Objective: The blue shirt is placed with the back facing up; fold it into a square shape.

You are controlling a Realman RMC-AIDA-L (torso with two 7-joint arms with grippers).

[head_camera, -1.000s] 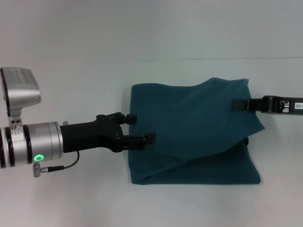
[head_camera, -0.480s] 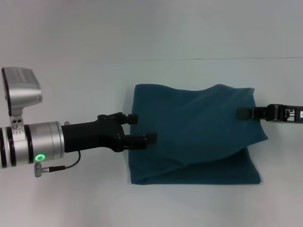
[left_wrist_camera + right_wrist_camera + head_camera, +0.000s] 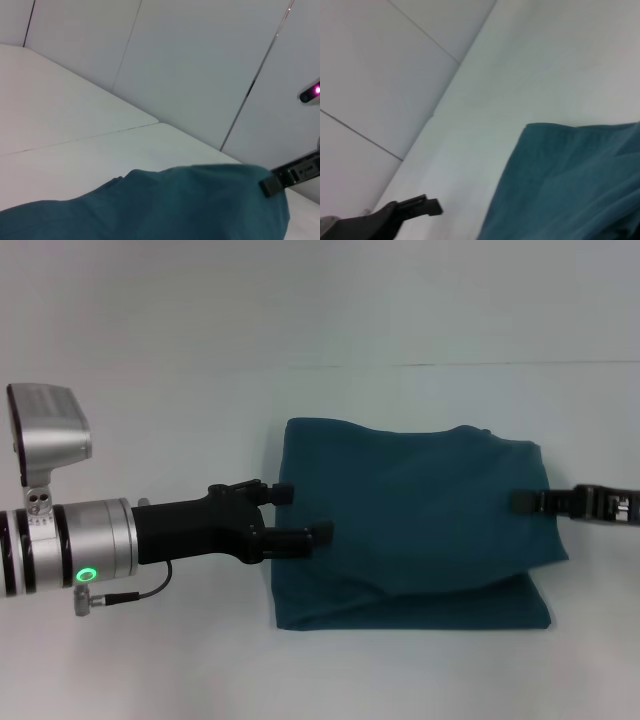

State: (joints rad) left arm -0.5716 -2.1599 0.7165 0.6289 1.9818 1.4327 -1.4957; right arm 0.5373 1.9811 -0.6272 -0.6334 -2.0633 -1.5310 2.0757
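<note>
While the blue shirt [image 3: 410,525] lay folded over on itself on the white table [image 3: 150,420], I had a gripper at each of its short sides. Its upper layer sat slightly askew on the lower one, so a strip of the bottom layer showed along the near edge and at the near right corner. No lettering showed on the fabric that faced up.

My left gripper [image 3: 300,512] was at the shirt's left edge, its two black fingers spread apart. The farther finger [image 3: 278,491] ended just at the edge of the cloth, and the nearer finger [image 3: 312,535] reached a little way over it. No fabric was pinched between them that I could see.

My right gripper [image 3: 522,501] reached in from the shirt's right side, its tip over the upper layer near the right edge, about halfway along that edge. Its fingers were closed, and they held the cloth. From my left wrist camera the same dark tip [image 3: 272,186] showed at the far end of the shirt [image 3: 165,210], right against the raised fold.

My right wrist camera showed the shirt [image 3: 570,185] and, beyond its far edge, one finger of the left gripper [image 3: 422,206] over bare table.
</note>
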